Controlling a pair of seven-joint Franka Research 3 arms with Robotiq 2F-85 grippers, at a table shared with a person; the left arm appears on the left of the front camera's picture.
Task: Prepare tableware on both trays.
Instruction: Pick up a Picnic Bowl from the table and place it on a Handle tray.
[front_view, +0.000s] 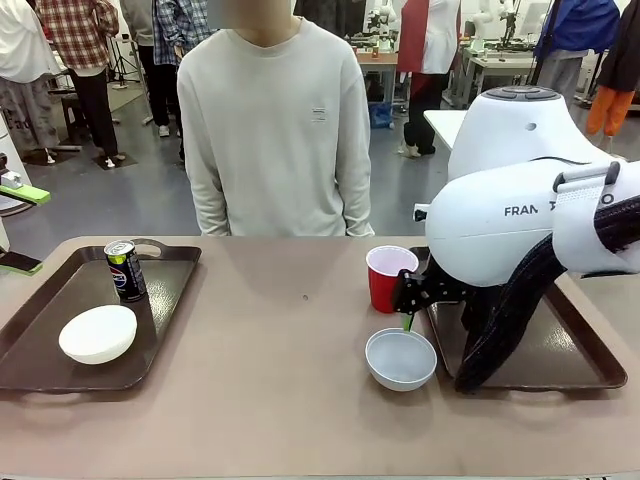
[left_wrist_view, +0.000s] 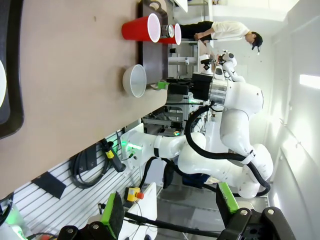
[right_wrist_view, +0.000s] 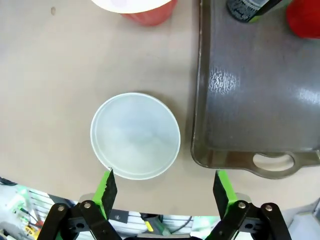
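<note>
The table (front_view: 280, 400) bears 2 trays: the left tray (front_view: 40, 375) holds a bowl (front_view: 97, 333) and a can (front_view: 125, 270), and the right tray (right_wrist_view: 250, 100), half hidden by the right arm (front_view: 520, 220) in the front view, holds a second can (right_wrist_view: 247, 9) and a cup (right_wrist_view: 305, 17). A second bowl (right_wrist_view: 135, 135) and a second cup (front_view: 388, 278) stand on the bare table just left of the right tray. The right gripper (right_wrist_view: 165, 190), jaws wide and empty, hangs at that bowl's near edge with 1 pad (right_wrist_view: 106, 187) overlapping its rim. The left gripper (left_wrist_view: 170, 210), also wide and empty, is past the table's edge, well apart from the tableware.
</note>
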